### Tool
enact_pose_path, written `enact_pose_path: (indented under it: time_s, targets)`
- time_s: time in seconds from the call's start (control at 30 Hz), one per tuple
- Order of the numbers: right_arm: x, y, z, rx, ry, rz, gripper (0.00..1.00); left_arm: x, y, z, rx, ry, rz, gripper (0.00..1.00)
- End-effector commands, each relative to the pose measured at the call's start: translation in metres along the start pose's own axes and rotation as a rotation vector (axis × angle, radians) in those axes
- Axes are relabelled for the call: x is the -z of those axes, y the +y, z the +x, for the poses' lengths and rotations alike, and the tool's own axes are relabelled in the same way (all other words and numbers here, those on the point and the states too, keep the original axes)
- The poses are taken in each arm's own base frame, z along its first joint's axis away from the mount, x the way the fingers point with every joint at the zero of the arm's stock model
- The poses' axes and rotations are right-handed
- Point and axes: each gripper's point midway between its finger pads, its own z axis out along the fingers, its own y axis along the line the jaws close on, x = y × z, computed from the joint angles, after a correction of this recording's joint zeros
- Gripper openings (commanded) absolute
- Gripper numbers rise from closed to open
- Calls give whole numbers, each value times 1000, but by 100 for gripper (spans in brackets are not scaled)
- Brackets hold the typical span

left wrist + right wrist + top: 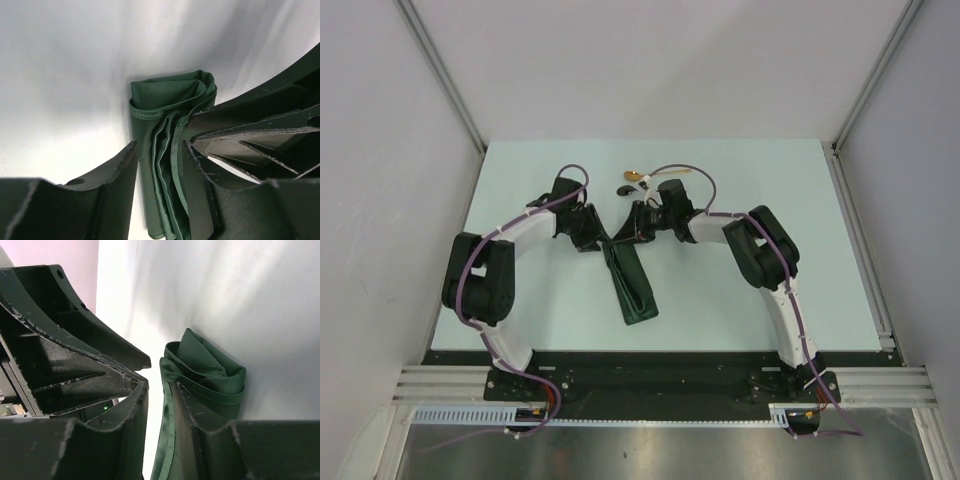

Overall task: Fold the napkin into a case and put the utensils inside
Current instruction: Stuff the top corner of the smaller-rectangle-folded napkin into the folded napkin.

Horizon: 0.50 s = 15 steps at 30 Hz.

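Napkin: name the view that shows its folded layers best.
Left wrist: the napkin sits centred, layers and hem plain. Right wrist shows only one bunched end; the top view shows the whole narrow strip, small and dark.

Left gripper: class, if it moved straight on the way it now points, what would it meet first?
The left gripper would most likely meet the folded napkin, lying between its open jaws, with the table beneath; depth is unclear.
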Motion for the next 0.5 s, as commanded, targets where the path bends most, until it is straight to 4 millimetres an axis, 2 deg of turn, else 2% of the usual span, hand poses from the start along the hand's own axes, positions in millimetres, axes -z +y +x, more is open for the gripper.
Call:
enact_pose_path:
  time_s: [0.0,0.1,0.3,0.47]
  targets:
    - [-2,13,2,16,5,-61,27,17,-26,-17,-10,-65,96,47]
    - [3,18,1,-3,-18,-88,23,14,-34,-19,-23,-48,125,48]
    - [13,34,-10,-24,-52,-151,10,4,-31,-18,-26,-24,112,47]
    - [28,37,-13,-25,-76,-124,9,5,-29,-19,-27,-36,99,45]
